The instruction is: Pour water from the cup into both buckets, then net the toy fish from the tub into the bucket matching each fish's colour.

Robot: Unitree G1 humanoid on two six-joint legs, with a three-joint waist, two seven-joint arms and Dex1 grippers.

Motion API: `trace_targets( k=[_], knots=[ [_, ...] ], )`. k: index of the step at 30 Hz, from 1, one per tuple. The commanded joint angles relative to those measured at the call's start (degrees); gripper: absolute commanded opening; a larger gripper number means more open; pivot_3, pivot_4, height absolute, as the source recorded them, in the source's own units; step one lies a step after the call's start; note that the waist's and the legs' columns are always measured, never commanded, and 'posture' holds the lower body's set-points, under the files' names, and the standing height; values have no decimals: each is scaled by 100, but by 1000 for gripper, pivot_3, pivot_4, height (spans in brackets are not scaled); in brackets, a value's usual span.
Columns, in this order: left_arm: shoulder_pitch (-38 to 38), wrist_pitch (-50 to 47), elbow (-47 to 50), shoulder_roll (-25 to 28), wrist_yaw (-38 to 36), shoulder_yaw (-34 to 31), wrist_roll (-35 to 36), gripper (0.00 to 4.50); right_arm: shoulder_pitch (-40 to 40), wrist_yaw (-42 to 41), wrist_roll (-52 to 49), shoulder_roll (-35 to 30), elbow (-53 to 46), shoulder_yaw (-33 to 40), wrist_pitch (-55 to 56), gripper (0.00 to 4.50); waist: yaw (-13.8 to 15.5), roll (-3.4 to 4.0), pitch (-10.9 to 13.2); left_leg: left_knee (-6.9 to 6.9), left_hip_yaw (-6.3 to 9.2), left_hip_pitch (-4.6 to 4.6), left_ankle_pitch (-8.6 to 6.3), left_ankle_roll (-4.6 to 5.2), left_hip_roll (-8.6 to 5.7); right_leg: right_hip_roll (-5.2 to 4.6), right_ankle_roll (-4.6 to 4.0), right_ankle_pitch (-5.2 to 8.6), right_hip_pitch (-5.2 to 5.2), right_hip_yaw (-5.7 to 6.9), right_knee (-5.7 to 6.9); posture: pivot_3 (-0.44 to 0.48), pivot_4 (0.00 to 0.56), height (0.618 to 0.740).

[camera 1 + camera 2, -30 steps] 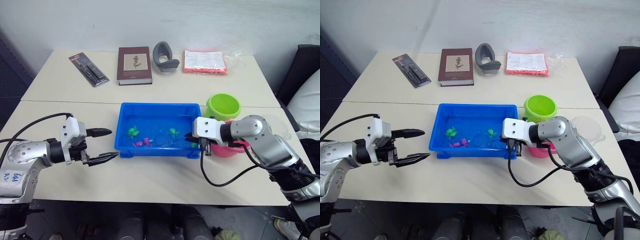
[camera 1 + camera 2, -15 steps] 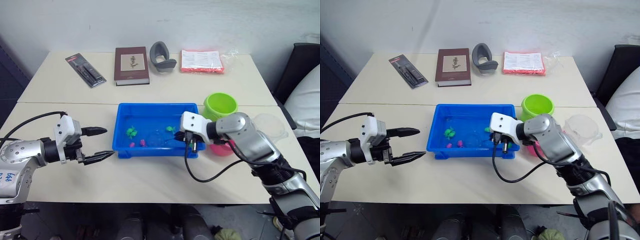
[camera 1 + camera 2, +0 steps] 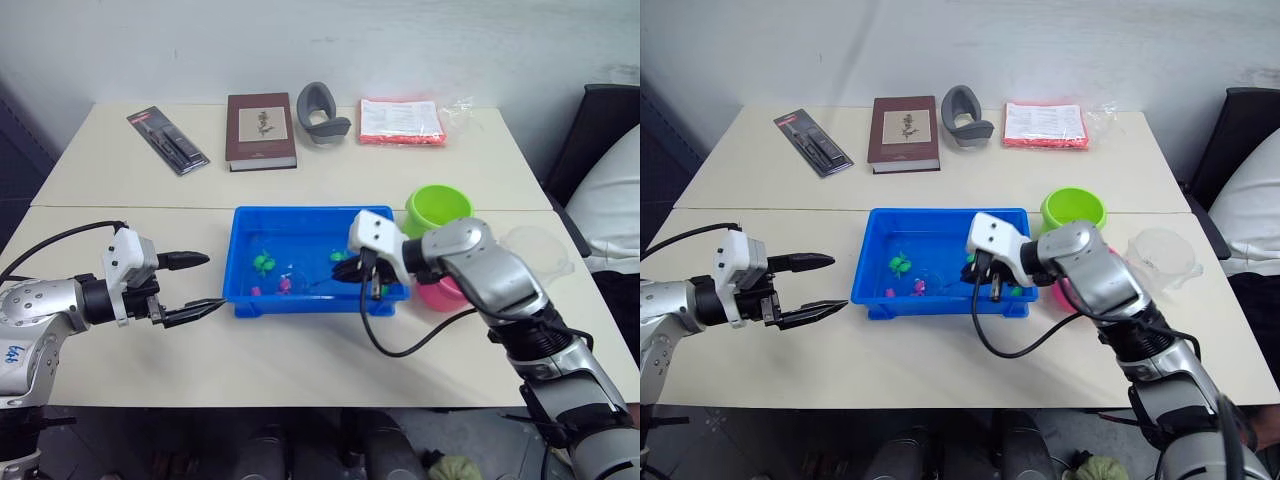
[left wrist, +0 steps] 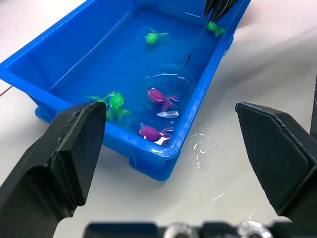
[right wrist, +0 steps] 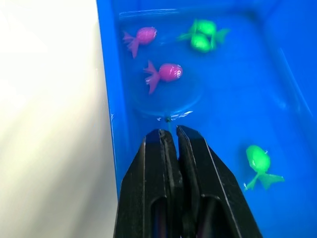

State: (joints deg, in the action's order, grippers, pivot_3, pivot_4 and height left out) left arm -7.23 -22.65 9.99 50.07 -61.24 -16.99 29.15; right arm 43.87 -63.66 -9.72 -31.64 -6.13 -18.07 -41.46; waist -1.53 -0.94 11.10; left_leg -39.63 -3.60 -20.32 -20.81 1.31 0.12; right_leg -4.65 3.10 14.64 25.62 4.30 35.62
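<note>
Currently the right claw [image 5: 171, 136] is inside the right part of the tub [image 3: 250, 220], its two fingers pressed together on the thin handle of the net [image 5: 166, 94]. The net hoop lies submerged near the front wall of the tub, with one pink fish [image 5: 166, 73] inside its ring. A second pink fish [image 5: 141, 37] lies just beyond the hoop on the left. Two green fish [image 3: 265, 263] sit close together left of centre in the tub, another green fish [image 4: 155, 36] farther back, and a fourth green fish [image 5: 258, 162] near the right end.

The left claw [image 3: 197, 283] hovers over the tabletop [image 3: 300, 350] just left of the tub, fingers spread wide, holding nothing.

The green bucket [image 3: 440, 210] stands just right of the tub's far corner. The pink bucket [image 3: 445, 295] stands nearer, largely hidden behind the right arm. The cup [image 3: 1160, 255] stands right of both buckets.

Along the far edge of the tabletop, left to right: a black packaged tool [image 3: 167, 142], a brown book [image 3: 260, 130], a grey curved object [image 3: 322, 112] and a red packet [image 3: 402, 122].
</note>
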Motion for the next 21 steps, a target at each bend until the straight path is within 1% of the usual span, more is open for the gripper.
trace_targets(
  k=[1, 3, 6, 9, 11, 15, 18, 21],
  knots=[
    [12, 29, -45, -16, 109, -292, 111, 4489, -281, -193, -460, -292, -167, 572, 40, 0, 15, 0, 0, 2, 1, 0, 0, 0, 0, 0, 0, 0, 0, 1, -2, 0, 150, 740],
    [3, 42, -61, -21, 111, -283, 107, 4489, -409, -176, -630, -368, -182, 838, 128, 0, 12, 0, 0, 3, 4, -1, -2, 2, 0, -1, 0, 0, -2, 4, -5, 0, 150, 740],
    [-152, 76, -101, -40, 97, -176, 99, 4489, -668, -125, -1042, -525, -321, 1470, 26, 0, 9, 1, 1, 2, 2, -2, -3, 4, -1, -2, 1, 0, -2, 3, -6, 0, 150, 740],
    [-555, 3, -113, -104, 166, -61, 166, 4489, -1102, 73, -1080, -736, -426, 2116, 619, 0, 30, 1, 0, 3, 3, -1, -4, 3, -1, -1, 1, 0, -2, 3, -7, 0, 150, 740],
    [-782, -92, -109, -170, 214, -17, 241, 4489, -1240, 236, -1104, -765, -437, 2350, 853, 0, 56, 1, 0, 3, 4, -2, -4, 2, -1, -1, 1, 0, -3, 5, -8, 0, 150, 740],
    [-1278, -292, -54, -323, 145, 258, 387, 4489, -1964, 201, -1429, -1140, -872, 3061, 854, 0, 121, 1, 1, 4, 0, 0, -3, 1, -2, 0, 3, -1, -3, 3, -4, 0, 150, 740],
    [-1584, -341, -131, -460, 119, 481, 403, 4489, -2486, 451, -1519, -1213, -1203, 3523, 982, 0, 148, 1, 1, 9, -5, 0, -3, 0, -1, 5, 3, -2, -3, 1, -3, 0, 150, 740],
    [-1948, -280, -285, -641, 68, 726, 334, 4489, -3061, 554, -1900, -1232, -1661, 4063, 759, 0, 158, 1, 1, 7, -11, 2, -1, 3, -4, 6, 10, -5, -9, -3, -3, 0, 150, 740]
  ],
)
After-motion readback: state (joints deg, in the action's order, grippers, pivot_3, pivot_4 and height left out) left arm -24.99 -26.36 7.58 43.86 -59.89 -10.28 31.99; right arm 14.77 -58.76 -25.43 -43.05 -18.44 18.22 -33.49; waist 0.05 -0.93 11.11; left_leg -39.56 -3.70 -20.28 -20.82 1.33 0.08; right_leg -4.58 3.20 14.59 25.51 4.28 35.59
